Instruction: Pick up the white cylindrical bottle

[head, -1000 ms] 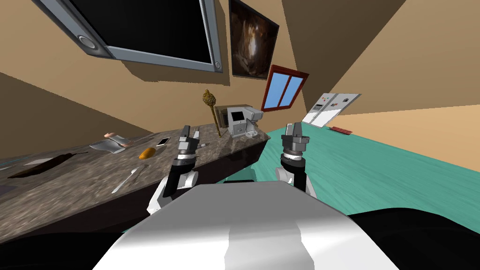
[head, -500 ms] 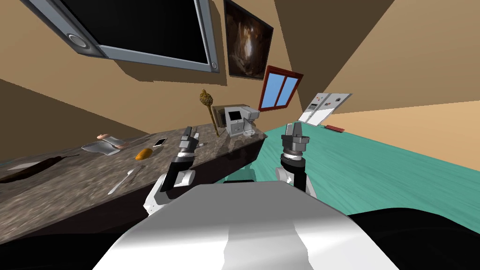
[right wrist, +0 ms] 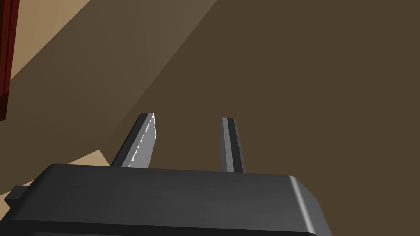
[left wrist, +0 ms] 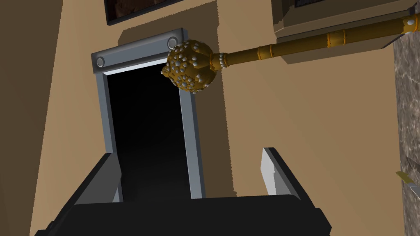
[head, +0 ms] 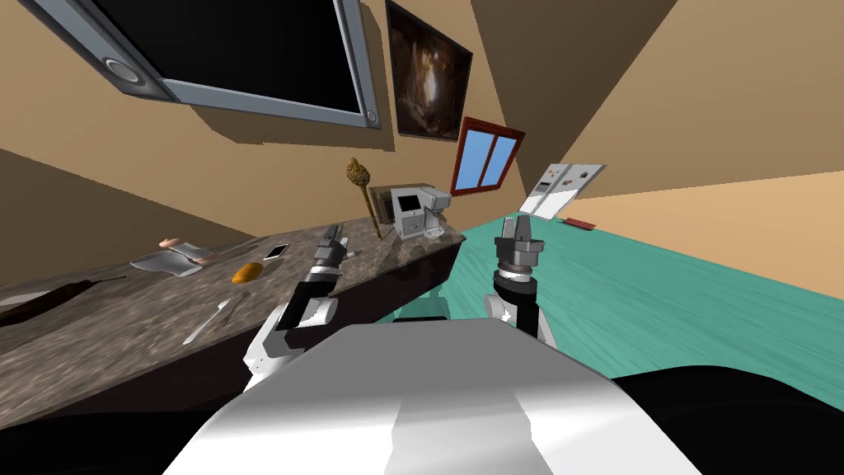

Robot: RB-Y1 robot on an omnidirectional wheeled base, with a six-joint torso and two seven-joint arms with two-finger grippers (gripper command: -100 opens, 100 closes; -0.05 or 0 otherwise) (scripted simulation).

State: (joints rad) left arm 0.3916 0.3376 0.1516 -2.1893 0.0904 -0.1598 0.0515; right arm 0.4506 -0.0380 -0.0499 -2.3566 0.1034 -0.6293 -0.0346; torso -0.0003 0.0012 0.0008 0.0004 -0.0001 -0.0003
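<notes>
A small pale elongated thing (head: 352,254) lies on the dark mottled counter (head: 124,330) right beside my left gripper (head: 332,239); I cannot tell whether it is the white bottle. In the left wrist view the left gripper (left wrist: 190,164) is open with nothing between its fingers, pointing at a wall with a grey-framed black screen (left wrist: 143,123) and a studded golden mace (left wrist: 192,65). My right gripper (head: 517,224) is raised over the teal floor off the counter's end; its fingers (right wrist: 143,139) stand apart around nothing.
On the counter are a white coffee machine (head: 410,211), the golden mace (head: 363,194), a phone (head: 276,250), an orange lump (head: 246,273), a piece of cutlery (head: 206,322) and a pale flat thing (head: 169,262). A teal floor (head: 659,289) lies to the right, with a fridge (head: 560,188) far off.
The whole head view has shifted, so I have moved: the counter's things slid left. My right gripper keeps its place and state; the left has swung a little to the left, still open.
</notes>
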